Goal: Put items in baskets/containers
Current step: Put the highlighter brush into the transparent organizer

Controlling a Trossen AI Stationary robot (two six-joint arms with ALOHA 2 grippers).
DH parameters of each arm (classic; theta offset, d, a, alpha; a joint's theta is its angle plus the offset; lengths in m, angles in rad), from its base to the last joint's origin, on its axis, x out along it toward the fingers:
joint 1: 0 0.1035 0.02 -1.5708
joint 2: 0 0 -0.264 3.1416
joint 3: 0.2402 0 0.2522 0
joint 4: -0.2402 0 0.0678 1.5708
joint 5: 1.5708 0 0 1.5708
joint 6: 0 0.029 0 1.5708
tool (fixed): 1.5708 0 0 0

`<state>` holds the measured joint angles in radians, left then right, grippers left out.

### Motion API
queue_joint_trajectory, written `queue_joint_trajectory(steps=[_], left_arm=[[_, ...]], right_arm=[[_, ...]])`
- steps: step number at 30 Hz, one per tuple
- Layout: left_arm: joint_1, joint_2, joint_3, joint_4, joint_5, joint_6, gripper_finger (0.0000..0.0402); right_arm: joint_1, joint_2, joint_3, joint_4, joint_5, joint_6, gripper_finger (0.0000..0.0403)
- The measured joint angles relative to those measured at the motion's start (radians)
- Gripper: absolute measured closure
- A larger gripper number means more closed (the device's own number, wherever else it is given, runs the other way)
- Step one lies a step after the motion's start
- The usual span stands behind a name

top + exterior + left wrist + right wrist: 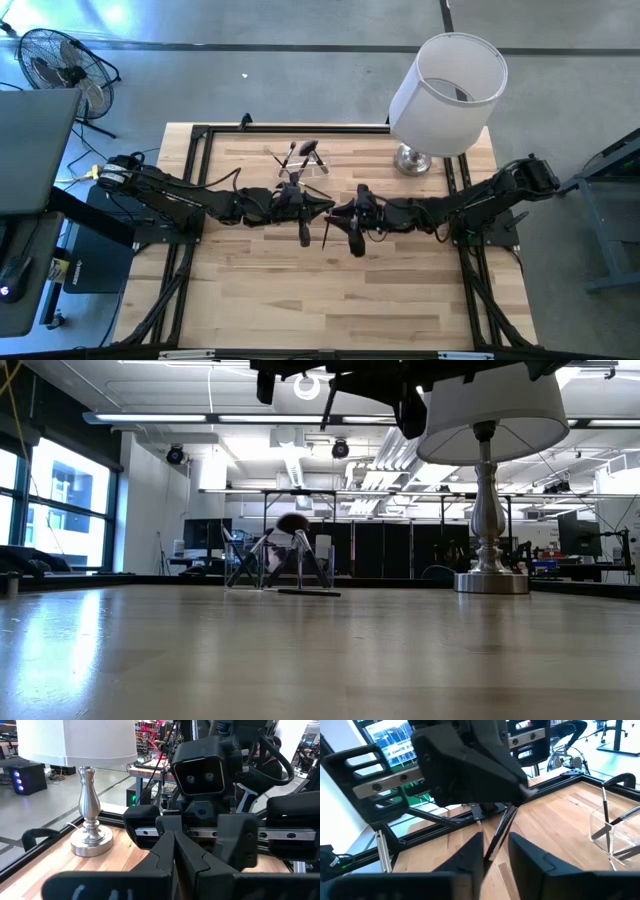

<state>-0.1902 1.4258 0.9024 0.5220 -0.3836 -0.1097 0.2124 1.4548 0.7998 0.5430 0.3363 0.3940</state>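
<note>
One brush, high view: a slim dark brush sits at the centre of the frame, between the left gripper and the right gripper, which meet nose to nose over the table.
Holder, high view: the clear holder stands above centre, towards the upper left of the grippers, with other brushes leaning in it. The white lamp is at upper right.
Low view: the holder shows at mid-frame left of centre, with a fluffy brown head poking out. Both grippers are dark shapes at the top edge, off the table.
Left wrist view: the left fingers are pressed together at bottom centre, and the right arm's wrist fills the frame behind them.
Right wrist view: the brush runs down from the left gripper's closed tip at centre into the gap between the right fingers. These stand apart on either side of it, not clearly pinching.
Handling, judged: it looks light, stiff, thin and smooth, so likely to twist or slip.
Hold, judged: mid-handle, squarely across it and clear of the bristles.
</note>
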Motion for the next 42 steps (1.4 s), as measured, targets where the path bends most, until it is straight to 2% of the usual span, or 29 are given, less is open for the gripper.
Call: queue_joint_trajectory(steps=[6, 11, 18, 22, 26, 30, 34, 36, 42], left_arm=[[-0.001, 0.000, 0.000, 0.002, 0.008, 0.000, 0.0401], [0.000, -0.001, 0.000, 0.002, 0.034, -0.007, 0.0400], [0.000, -0.001, 0.000, -0.006, 0.036, -0.023, 0.0377], [0.000, -0.001, 0.000, -0.045, 0.036, -0.023, 0.0349], [0.000, -0.001, 0.000, -0.084, 0.026, -0.023, 0.0311], [0.000, -0.009, 0.000, -0.092, -0.043, 0.015, 0.0275], [0.005, -0.097, 0.001, -0.185, -0.172, 0.026, 0.0254], [0.017, -0.167, 0.000, -0.303, -0.210, -0.010, 0.0251], [0.068, -0.391, 0.000, -0.669, -0.187, -0.079, 0.0250]], right_arm=[[-0.014, 0.000, 0.000, -0.001, -0.018, -0.003, 0.0388], [-0.016, 0.000, 0.000, -0.003, -0.025, -0.011, 0.0378], [-0.016, -0.001, 0.000, -0.014, -0.026, -0.032, 0.0389], [-0.016, -0.001, 0.000, -0.030, -0.025, -0.031, 0.0378], [-0.016, -0.001, 0.000, -0.031, -0.021, -0.030, 0.0388], [-0.017, -0.001, 0.000, -0.031, 0.007, -0.029, 0.0391], [-0.017, -0.001, 0.000, -0.037, 0.066, -0.019, 0.0382], [-0.024, -0.001, 0.000, -0.051, 0.089, 0.004, 0.0380], [-0.064, 0.017, 0.000, -0.072, 0.115, 0.096, 0.0392]])
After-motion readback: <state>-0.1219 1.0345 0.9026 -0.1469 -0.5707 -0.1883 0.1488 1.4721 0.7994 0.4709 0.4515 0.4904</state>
